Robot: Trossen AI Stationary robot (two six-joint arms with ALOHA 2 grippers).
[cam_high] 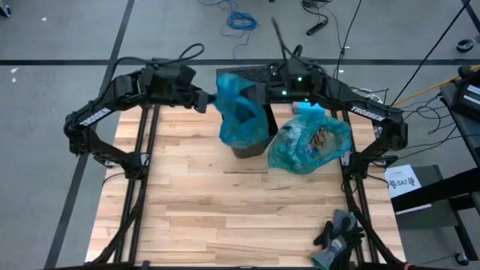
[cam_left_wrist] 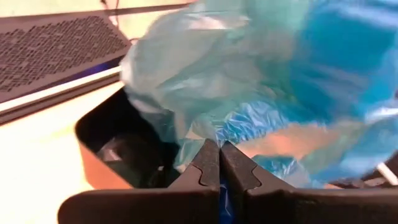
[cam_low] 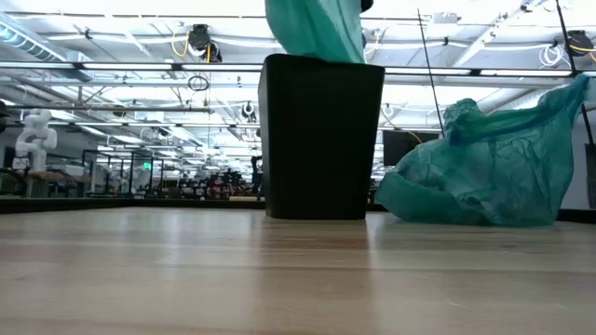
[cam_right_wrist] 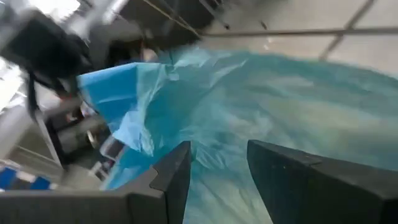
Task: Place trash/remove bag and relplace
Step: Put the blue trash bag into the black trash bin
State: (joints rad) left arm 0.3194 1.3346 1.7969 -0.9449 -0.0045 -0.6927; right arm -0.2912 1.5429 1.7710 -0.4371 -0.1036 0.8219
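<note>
1. My left gripper is pinched fully shut on the fresh blue bag, holding it up over the black bin.
2. In my left wrist view my two fingers meet tip to tip with a strip of blue film caught between them, and the bin's dark mouth lies just beyond.
3. The bin stands upright near the far edge of the wooden table, about midway between its left and right edges.
4. The fresh bag drapes from above into the bin's opening; its lower part hangs down over the rim.
5. My right gripper is partly open, fingers apart, up above the bin at the fresh bag, just right of my left gripper. Blue film fills the gap ahead of it; I cannot tell whether it grips any.
6. The full bag rests slumped on the table just right of the bin, close to the far right corner.
7. The trash is inside that full bag, brown and pale scraps showing through the thin film.
8. Dark gloves lie near the table's near right corner, well apart from the bin.
</note>
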